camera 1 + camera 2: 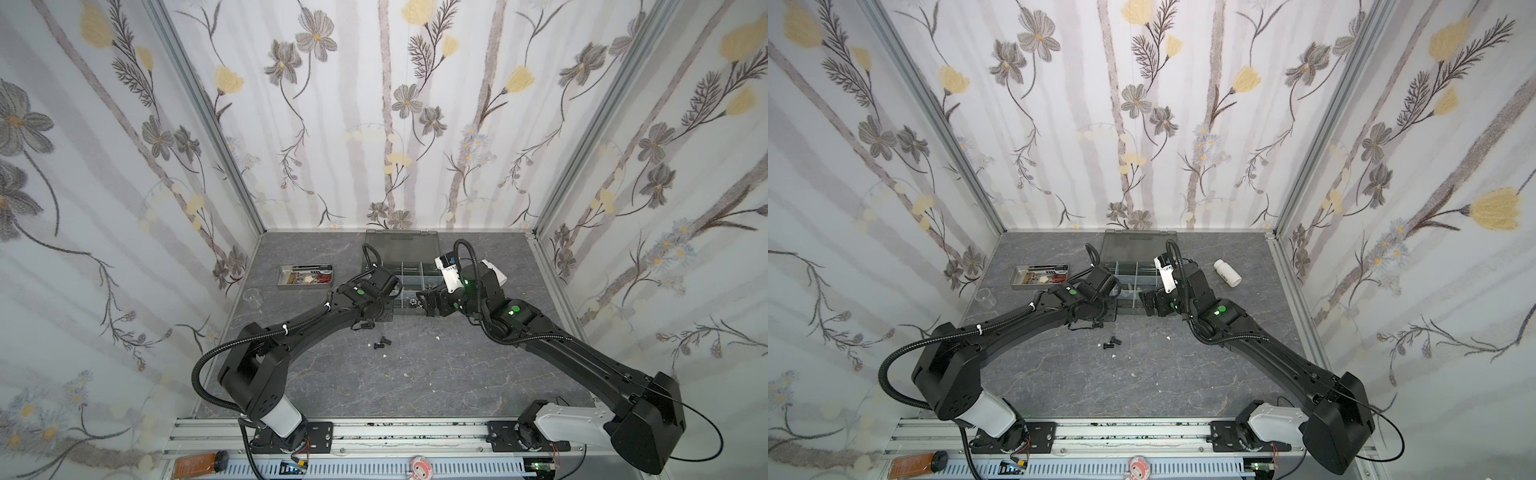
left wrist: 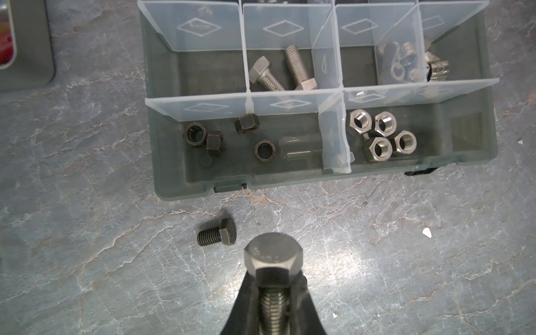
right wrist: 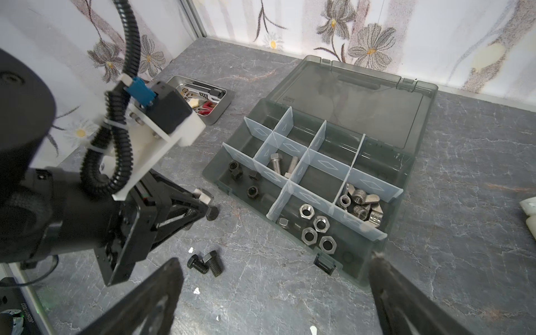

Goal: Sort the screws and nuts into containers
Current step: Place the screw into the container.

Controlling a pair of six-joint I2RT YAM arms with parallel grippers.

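While gripping a silver screw [image 2: 274, 256], the left hand [image 2: 274, 277] faces the containers [image 2: 290, 182].

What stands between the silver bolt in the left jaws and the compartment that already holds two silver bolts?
The box's front wall, the compartment of black nuts and a pale divider lie between the held bolt and the bolt compartment; it would likely have to pass over them. The black bolt on the table lies aside.

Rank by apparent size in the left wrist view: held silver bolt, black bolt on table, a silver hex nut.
1. silver hex bolt, nearest the camera, so inflated
2. black bolt
3. silver hex nut
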